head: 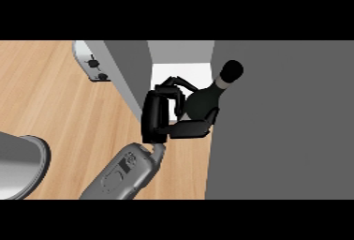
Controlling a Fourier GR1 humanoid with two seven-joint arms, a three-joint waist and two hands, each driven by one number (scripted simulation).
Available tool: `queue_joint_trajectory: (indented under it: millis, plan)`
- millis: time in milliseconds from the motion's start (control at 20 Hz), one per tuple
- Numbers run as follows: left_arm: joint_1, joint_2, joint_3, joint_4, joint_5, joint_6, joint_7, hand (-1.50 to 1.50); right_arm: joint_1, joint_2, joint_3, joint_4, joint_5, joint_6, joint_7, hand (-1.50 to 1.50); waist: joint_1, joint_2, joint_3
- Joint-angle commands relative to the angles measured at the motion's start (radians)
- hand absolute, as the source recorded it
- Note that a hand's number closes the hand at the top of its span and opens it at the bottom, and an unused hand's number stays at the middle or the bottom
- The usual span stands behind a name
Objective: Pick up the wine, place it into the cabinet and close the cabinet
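The dark glass wine bottle (207, 96) w/ its black capped neck stands roughly upright at the mouth of the grey box-shaped cabinet (276, 140), neck leaning toward the grey panel at the cabinet's right side. Its body is largely hidden by the one black hand in view (160, 117), which wraps it: fingers curled round the body from the left, thumb across the lower front. Which arm this is can't be settled from the view; it comes up from the lower edge, left of the cabinet's right panel, and I read it as the left hand, a judgement only. Held that way prob. so the bottle stays vertical and goes in base-first, neck clear of the panels.

Inside the cabinet, only a pale white floor strip shows behind the bottle; no other contents visible, though most of the interior is hidden. The grey cabinet door (131, 70) stands open at the cabinet's right edge, swung out over the light wooden countertop (55, 103). Bottle isn't set down yet as far as I can tell; door closing not done.

Left of the cabinet, a silver appliance w/ dark knobs (93, 65) sits on the counter. Well left and nearer the view's lower edge, a round grey metal rim (31, 159), maybe a pot or bowl; contents not visible. The other hand doesn't show.
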Motion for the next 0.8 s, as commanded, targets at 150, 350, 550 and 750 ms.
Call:
queue_joint_trajectory:
  millis: [150,350,550,750]
  plan:
    - [-0.010,-0.001,-0.061,0.085,0.026,0.073,-0.095,1.50,0.010,0.017,0.047,-0.142,-0.041,-0.039,0.084,-1.50,-0.002,0.000,-0.001]
    - [-0.002,-0.001,0.009,0.174,0.045,0.017,-0.180,1.50,0.104,0.018,0.023,-0.159,-0.093,0.015,0.016,-1.50,-0.006,0.000,0.000]
    - [-0.040,-0.001,0.094,0.281,0.106,-0.041,-0.267,1.50,-0.001,-0.001,0.004,-0.115,-0.106,-0.022,0.066,-1.50,-0.007,0.004,-0.001]
    - [-0.042,0.003,0.132,0.223,0.068,-0.064,-0.207,1.50,0.010,-0.009,-0.023,-0.126,-0.111,-0.025,0.076,-1.50,0.005,0.000,0.000]
